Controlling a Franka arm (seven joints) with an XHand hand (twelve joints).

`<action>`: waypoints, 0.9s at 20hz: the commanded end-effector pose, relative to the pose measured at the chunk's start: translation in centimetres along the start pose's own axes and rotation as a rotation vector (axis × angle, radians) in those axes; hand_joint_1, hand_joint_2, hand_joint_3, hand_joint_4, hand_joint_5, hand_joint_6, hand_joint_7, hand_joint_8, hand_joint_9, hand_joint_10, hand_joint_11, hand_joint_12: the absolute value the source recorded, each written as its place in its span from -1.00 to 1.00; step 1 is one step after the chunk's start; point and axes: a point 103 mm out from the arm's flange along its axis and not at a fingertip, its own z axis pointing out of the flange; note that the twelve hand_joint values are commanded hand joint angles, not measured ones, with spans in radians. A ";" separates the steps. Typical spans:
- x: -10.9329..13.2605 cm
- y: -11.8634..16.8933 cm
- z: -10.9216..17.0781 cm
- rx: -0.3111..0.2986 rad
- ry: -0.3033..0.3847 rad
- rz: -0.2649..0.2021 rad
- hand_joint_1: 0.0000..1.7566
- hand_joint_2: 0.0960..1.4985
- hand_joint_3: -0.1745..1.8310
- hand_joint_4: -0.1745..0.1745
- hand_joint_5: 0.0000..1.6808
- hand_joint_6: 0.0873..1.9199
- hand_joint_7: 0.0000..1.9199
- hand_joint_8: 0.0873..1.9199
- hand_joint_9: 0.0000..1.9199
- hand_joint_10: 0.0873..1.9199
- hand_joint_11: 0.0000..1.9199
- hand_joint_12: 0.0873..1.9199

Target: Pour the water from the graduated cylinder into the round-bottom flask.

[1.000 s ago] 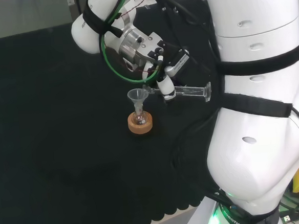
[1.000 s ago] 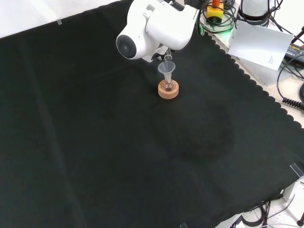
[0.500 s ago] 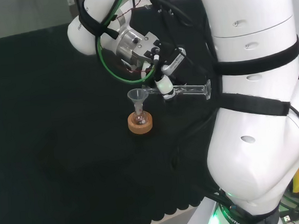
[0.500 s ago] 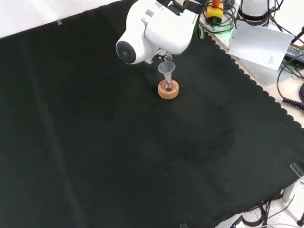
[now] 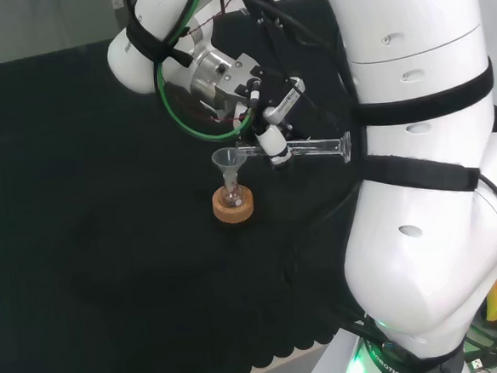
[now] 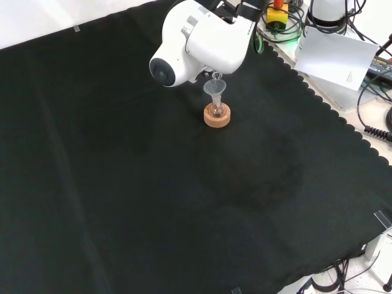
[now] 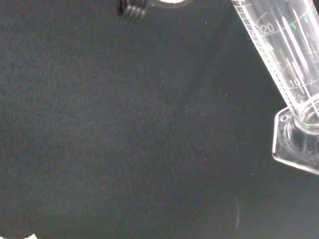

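Hand [image 5: 266, 132] seen upper centre of the head view, fingers clamped round the graduated cylinder [image 5: 314, 149]; cylinder held about level, foot toward the right of the frame, mouth at the rim of the funnel [image 5: 228, 161]; judged a pouring attitude, tilt chosen to run the water out while the spout stays over the funnel. Funnel seated in the neck of the round-bottom flask [image 5: 231, 198], presumably to widen a narrow target; flask seated in a cork ring [image 5: 233, 209], judged necessary because a round base cannot stand alone. Same group in the front view, upper centre: funnel [image 6: 215, 88] over flask and ring [image 6: 217, 116], just below a large white arm link [image 6: 202, 37]. Wrist view: cylinder wall with graduations and angular foot [image 7: 298, 144] close to the lens; water level not readable. Amount in the flask too small to judge.

Surface: black cloth [image 6: 153, 196], creased, scalloped edge at the right of the front view. Beyond the edge, upper right: cables, white sheet [image 6: 337, 56].
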 end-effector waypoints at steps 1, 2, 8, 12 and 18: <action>-0.5 -0.1 0.3 0.013 0.005 0.006 0.30 0.15 -0.34 -1.00 0.13 0.15 0.27 -0.77 0.47 -1.00 0.31 -0.30; -0.5 -0.1 0.3 0.016 0.007 0.007 0.30 0.15 -0.34 -1.00 0.13 0.15 0.27 -0.77 0.47 -1.00 0.31 -0.30; 0.1 -0.2 -0.3 0.030 -0.006 0.013 0.30 0.16 -0.34 -1.00 0.13 0.15 0.27 -0.77 0.47 -1.00 0.31 -0.30; 0.2 -0.3 -0.6 0.038 -0.011 0.019 0.30 0.16 -0.34 -1.00 0.13 0.15 0.27 -0.77 0.47 -1.00 0.31 -0.30; -0.4 -0.5 -0.3 0.044 -0.015 0.020 0.30 0.16 -0.34 -1.00 0.13 0.15 0.27 -0.77 0.47 -1.00 0.31 -0.30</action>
